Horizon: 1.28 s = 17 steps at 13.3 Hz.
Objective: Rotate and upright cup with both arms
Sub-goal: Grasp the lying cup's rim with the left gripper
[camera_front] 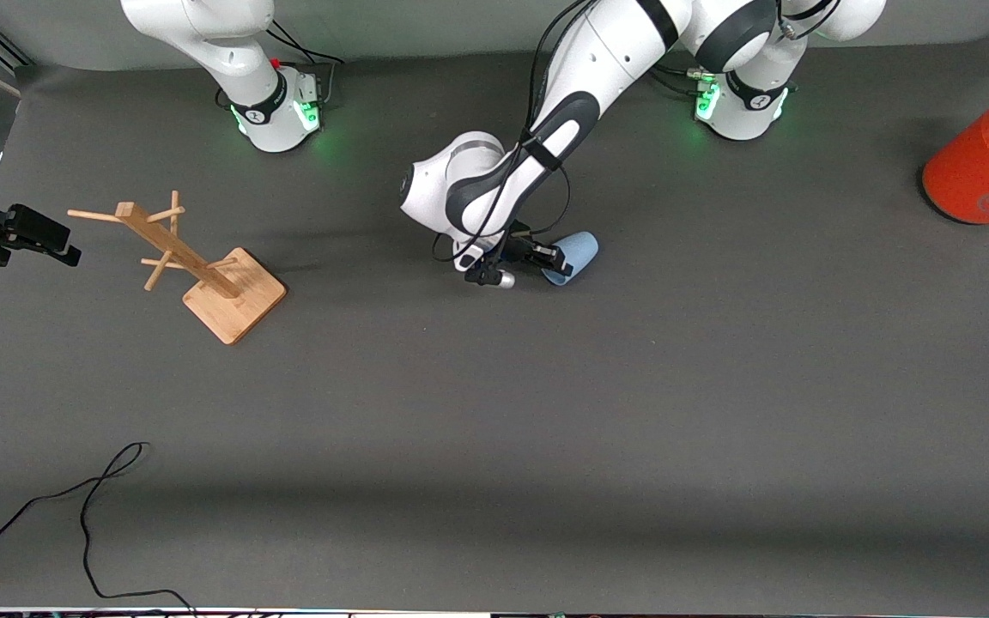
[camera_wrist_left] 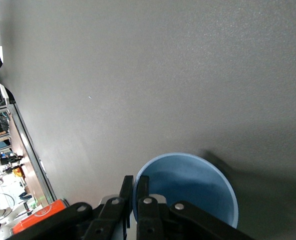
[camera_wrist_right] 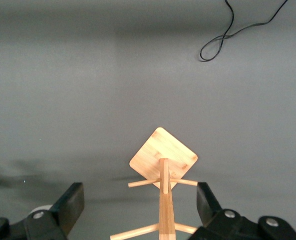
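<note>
The light-blue cup (camera_front: 579, 251) lies on its side on the grey mat near the table's middle, its mouth turned toward the left gripper. My left gripper (camera_front: 549, 257) is down at the mat, shut on the cup's rim. In the left wrist view the cup (camera_wrist_left: 192, 185) shows its open mouth, and the left gripper (camera_wrist_left: 134, 187) pinches the rim with one finger inside and one outside. My right gripper (camera_front: 39, 236) waits at the right arm's end of the table beside the wooden rack. In the right wrist view the right gripper (camera_wrist_right: 140, 205) stands wide open with nothing held.
A wooden rack (camera_front: 203, 275) with pegs stands on its square base toward the right arm's end; it also fills the right wrist view as the rack (camera_wrist_right: 163, 165). A large orange-red cylinder (camera_front: 988, 163) stands at the left arm's end. A black cable (camera_front: 91, 506) trails near the front edge.
</note>
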Motion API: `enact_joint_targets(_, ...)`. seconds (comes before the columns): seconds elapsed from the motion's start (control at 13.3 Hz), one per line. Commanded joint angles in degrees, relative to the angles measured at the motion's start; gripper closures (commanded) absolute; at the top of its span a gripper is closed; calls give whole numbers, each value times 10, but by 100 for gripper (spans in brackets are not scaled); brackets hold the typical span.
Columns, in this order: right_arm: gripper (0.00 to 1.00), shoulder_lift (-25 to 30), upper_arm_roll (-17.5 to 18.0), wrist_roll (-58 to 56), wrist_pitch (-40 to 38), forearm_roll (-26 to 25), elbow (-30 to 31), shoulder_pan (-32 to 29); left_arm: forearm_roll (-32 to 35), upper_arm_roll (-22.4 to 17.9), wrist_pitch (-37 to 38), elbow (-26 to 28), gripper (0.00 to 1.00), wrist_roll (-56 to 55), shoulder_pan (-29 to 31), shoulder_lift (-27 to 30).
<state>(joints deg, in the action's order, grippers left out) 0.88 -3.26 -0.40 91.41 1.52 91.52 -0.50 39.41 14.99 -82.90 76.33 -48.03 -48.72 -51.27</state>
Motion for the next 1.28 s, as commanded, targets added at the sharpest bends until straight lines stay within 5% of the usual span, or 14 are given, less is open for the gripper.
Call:
enact_joint_targets(0.0, 0, 10, -3, -6, 2, -9, 9, 2, -6, -4, 0, -34, 100, 24, 15, 16)
enact_joint_targets(0.3, 0, 11, -3, -8, 1, -11, 16, 3, -68, -1, 35, -206, 100, 15, 63, 26)
enact_joint_targets(0.53, 0, 7, -2, -8, 10, -18, 16, 4, -145, -1, -37, -211, 100, -105, 105, 103)
enact_joint_targets(0.68, 0, 7, 1, -8, 21, -24, 16, 6, -162, -3, -116, -127, 100, -166, 123, 174)
enact_joint_targets(0.9, 0, 8, 1, -7, 23, -43, 18, 22, -168, -4, -319, 96, 100, -248, 151, 280)
enact_joint_targets(1.21, 0, 10, -2, -23, 23, -42, 27, 22, -97, -10, -430, 195, 100, -318, 151, 263)
